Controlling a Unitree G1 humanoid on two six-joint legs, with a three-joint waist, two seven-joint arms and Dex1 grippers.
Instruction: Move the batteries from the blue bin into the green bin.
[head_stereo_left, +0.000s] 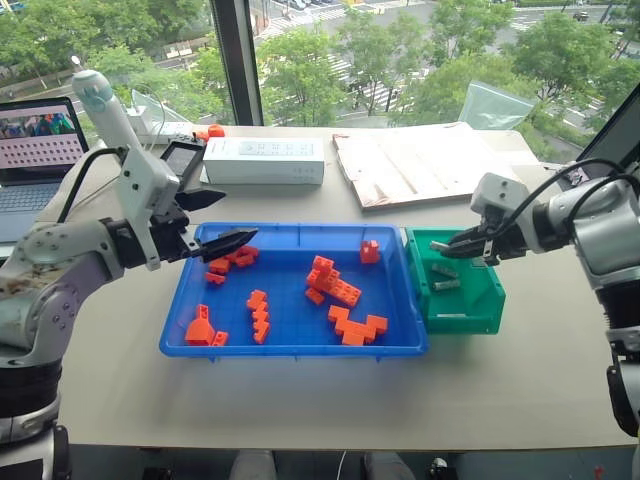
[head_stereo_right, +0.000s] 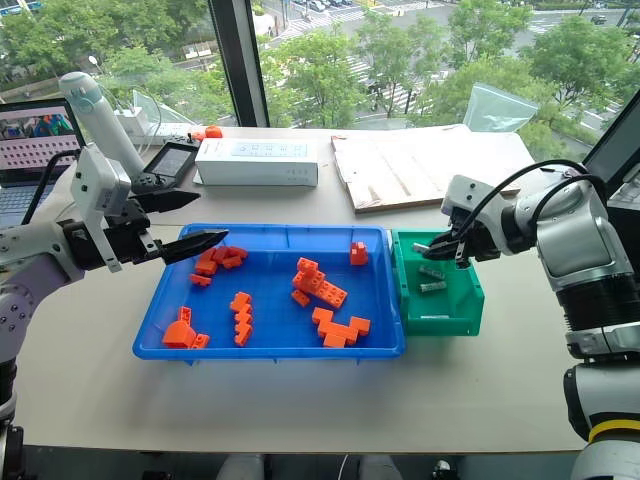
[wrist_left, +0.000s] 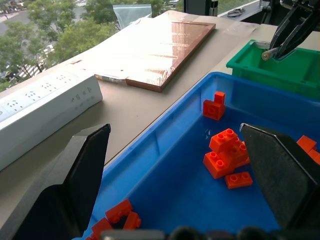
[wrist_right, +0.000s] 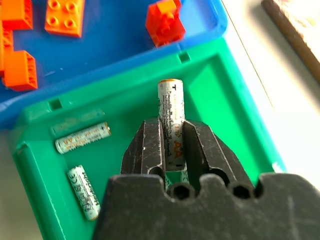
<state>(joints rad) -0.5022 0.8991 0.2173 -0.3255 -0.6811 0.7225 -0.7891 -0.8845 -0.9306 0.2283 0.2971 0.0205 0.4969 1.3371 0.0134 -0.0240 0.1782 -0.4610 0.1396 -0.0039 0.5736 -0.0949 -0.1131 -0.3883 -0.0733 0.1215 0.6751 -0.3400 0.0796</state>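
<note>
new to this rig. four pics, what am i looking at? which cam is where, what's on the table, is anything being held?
It is a humanoid robot with two arms, each ending in a black two-fingered gripper. Two pictures come from a stereo camera in its head, looking down over the table; the other two from a camera on each wrist.

On the table sit a wide shallow blue plastic bin holding orange toy bricks, and beside it a small deeper green plastic bin with two silvery batteries lying in it.

The right gripper, over the green bin, has a third battery between its fingers. The left gripper hangs open and empty over the blue bin.
</note>
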